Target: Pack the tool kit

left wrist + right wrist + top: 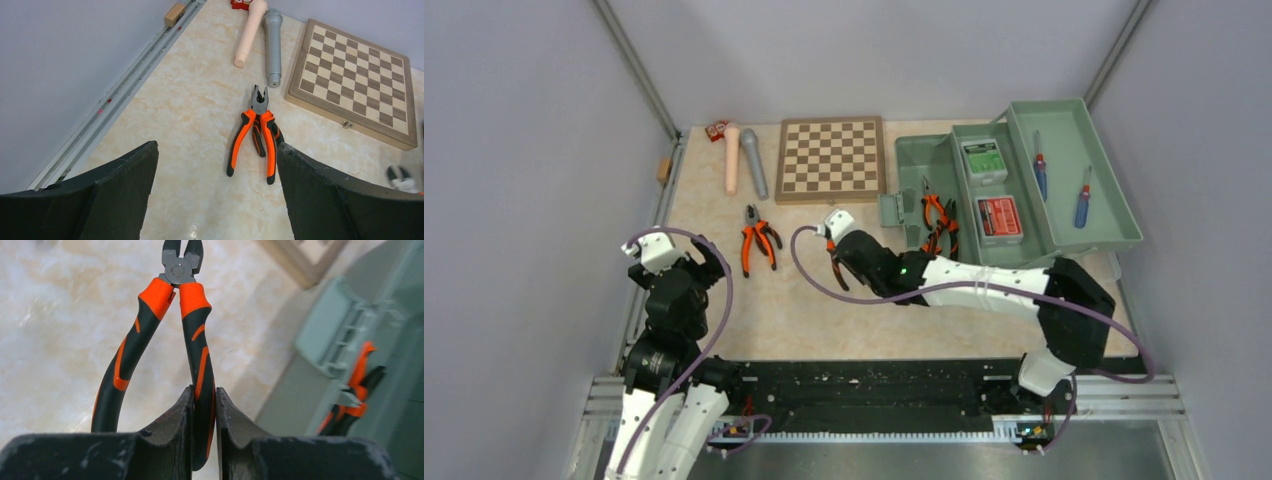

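Observation:
The sage-green toolbox (1114, 215) lies open at the right, with two screwdrivers (1040, 170), a green-labelled box (984, 160), a red-labelled box (998, 217) and orange-handled pliers (939, 225) in it. My right gripper (834, 255) hovers left of the box. In the right wrist view this gripper (202, 395) is shut on one handle of a second pair of orange-and-black pliers (192, 295), whose head points away. A third pair of pliers (260, 132) lies flat on the table, just ahead of my open, empty left gripper (215, 146).
A brown chessboard (831, 158) sits at the back centre. A pink cylinder (732, 158) and a grey cylinder (754, 165) lie to its left, with a small red box (716, 129) behind them. Grey walls close in both sides.

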`<act>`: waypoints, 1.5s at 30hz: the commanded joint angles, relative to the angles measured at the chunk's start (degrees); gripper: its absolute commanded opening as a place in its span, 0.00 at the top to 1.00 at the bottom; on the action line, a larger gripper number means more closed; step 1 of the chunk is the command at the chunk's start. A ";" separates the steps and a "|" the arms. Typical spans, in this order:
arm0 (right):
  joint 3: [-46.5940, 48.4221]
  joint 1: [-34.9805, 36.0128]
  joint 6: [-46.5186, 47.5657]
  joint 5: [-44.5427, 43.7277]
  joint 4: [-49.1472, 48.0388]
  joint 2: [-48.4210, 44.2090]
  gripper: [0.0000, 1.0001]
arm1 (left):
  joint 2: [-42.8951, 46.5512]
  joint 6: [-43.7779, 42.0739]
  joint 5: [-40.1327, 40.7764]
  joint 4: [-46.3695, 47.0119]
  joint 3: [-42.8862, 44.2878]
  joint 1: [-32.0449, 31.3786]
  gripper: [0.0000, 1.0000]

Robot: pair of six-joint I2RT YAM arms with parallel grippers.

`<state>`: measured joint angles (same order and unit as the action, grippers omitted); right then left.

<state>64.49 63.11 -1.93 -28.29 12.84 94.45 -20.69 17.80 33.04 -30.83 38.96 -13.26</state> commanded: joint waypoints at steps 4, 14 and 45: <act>0.23 -7.71 4.93 -13.25 -5.28 -10.92 1.00 | -0.32 -0.58 0.36 2.22 -0.14 0.25 0.08; 1.54 -23.69 7.55 -17.56 -11.33 -9.51 1.00 | -0.40 -0.58 0.30 2.26 -0.19 0.25 0.08; 16.86 -32.53 7.03 -17.25 -9.89 14.46 0.50 | -1.19 -0.73 0.01 2.52 -0.18 0.25 0.08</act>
<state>79.59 30.24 6.22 -47.86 3.88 114.26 -21.32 17.80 33.01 -30.81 38.87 -13.26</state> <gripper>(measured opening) 0.452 0.924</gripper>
